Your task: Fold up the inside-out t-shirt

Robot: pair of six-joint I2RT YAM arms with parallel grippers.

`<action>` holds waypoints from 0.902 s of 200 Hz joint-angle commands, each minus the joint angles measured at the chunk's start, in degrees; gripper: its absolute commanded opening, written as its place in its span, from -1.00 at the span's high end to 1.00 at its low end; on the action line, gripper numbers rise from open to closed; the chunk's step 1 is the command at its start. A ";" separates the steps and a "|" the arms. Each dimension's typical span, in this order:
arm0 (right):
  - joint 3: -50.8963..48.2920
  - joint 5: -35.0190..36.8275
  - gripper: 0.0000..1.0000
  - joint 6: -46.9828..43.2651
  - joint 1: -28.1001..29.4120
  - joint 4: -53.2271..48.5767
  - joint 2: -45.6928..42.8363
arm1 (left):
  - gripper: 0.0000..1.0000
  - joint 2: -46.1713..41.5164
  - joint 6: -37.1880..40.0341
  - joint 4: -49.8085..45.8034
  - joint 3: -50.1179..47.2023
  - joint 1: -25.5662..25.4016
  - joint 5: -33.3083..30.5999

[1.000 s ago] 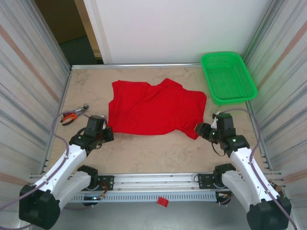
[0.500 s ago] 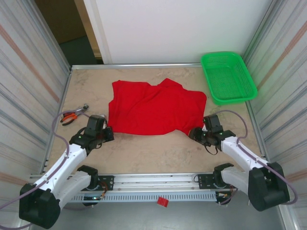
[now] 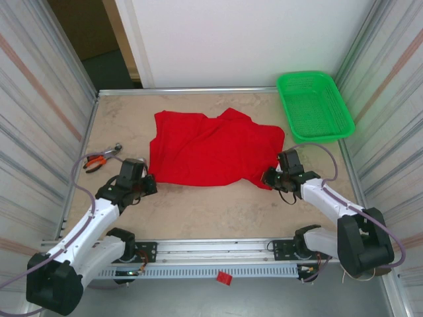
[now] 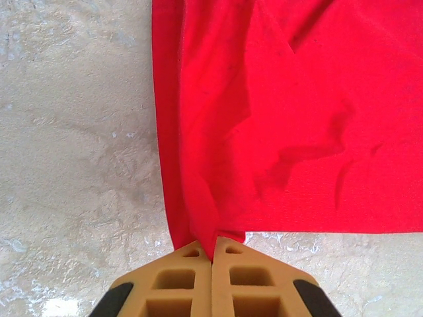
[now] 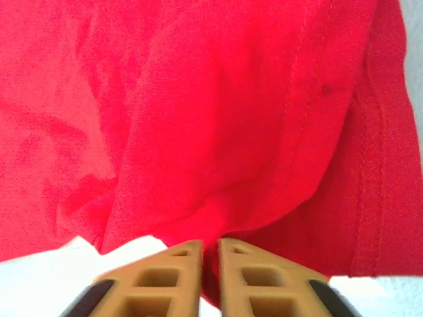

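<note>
Shirt [image 3: 211, 148] lies spread mid-table; your right gripper [image 3: 269, 177] has just moved in and pinched shut on its 4 o'clock corner. Your left gripper [image 3: 149, 185] stays clamped on the 8 o'clock corner, so with both near corners held, the fold looks ready to begin.

Bare table [image 3: 211, 211] lies open this side of the t-shirt [image 3: 211, 148] (pliers [image 3: 100, 159] left, green basket [image 3: 314, 105] far right).

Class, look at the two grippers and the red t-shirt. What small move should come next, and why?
Probably lift both corners slightly together. The left gripper and right gripper are each shut on a near corner of the t-shirt, which lies crumpled on the table, so a gentle raise would test the hold.
</note>
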 commanded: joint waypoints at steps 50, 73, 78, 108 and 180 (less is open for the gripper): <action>15.90 -5.80 1.00 -6.83 -12.02 -9.04 -9.54 | 1.00 2.77 0.92 4.90 12.68 12.70 10.41; 31.39 -11.47 1.00 -7.58 -18.84 -11.84 -8.28 | 1.00 9.98 2.88 5.10 27.64 17.06 15.54; 34.12 -12.64 1.00 -7.26 -19.95 -11.86 -7.78 | 1.00 11.45 3.44 4.90 31.07 17.25 15.94; 48.42 -17.38 1.00 -3.16 -24.75 -10.57 -5.58 | 1.00 17.60 4.77 2.92 49.37 17.91 17.89; 61.22 -22.32 1.00 4.55 -30.55 -6.06 -9.12 | 1.00 17.20 4.26 1.52 66.12 18.82 19.26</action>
